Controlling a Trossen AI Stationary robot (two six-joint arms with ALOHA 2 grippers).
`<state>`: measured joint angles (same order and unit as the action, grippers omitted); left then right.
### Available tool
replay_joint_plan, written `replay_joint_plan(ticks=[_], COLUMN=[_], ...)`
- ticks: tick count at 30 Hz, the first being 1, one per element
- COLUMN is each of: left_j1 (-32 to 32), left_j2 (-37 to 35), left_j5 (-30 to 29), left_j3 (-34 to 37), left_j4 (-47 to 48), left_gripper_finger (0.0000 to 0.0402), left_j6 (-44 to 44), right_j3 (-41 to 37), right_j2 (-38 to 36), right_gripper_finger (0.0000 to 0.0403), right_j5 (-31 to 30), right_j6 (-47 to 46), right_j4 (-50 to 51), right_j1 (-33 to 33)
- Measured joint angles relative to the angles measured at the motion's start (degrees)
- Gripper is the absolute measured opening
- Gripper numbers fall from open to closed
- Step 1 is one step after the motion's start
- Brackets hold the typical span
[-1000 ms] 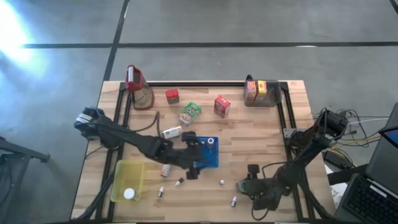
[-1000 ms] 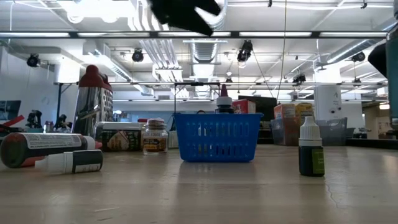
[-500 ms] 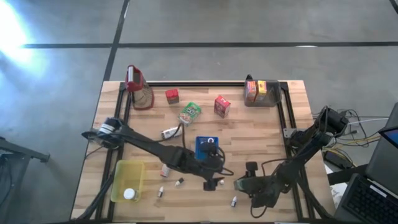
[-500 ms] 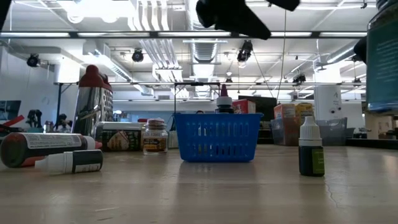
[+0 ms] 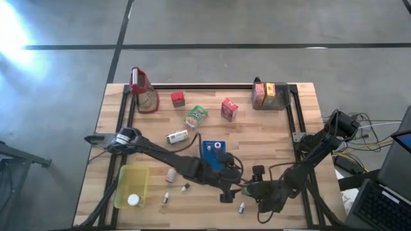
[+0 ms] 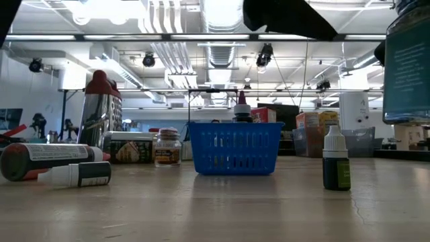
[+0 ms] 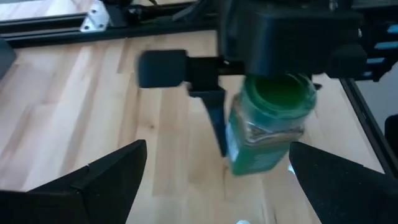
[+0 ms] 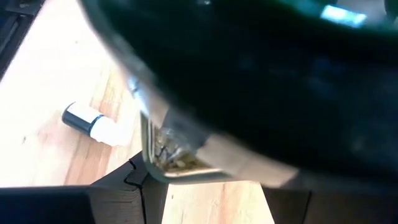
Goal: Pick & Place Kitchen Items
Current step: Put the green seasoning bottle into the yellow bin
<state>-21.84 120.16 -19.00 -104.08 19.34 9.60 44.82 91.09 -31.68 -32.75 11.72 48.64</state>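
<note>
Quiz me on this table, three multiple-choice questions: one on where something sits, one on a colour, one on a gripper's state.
1. Where does the yellow tub stand?
A. On the left arm's side of the table
B. On the right arm's side of it
C. On the floor

2. What colour is the lid of the jar that the right gripper holds?
A. Red
B. White
C. Green

3. How is the left gripper?
A. Shut on the jar
B. Open, with nothing held
C. Shut on a small bottle

Answers:
1. A: the high view shows the tub near that arm's base side of the tabletop.
2. C: the left wrist view looks down on a green lid.
3. B: in its own wrist view the fingers stand wide apart, with the jar beyond them.
</note>
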Motion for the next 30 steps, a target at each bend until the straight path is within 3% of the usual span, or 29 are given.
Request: replay_joint_plan(ticks=[30], left_j1=[-1.12], left_j2=[7.70], left_j5=[0.48], left_j3=[-3.30], left_j4=[-11.85], left_gripper_finger=[0.0399], left_j6=[-2.18], right_j3=[0.00], right_j2=[0.02], right_gripper_finger=[0.0195], right_j5=[0.03], right_j6=[1.94], right_j4=[-0.09], right_j1=[-0.86])
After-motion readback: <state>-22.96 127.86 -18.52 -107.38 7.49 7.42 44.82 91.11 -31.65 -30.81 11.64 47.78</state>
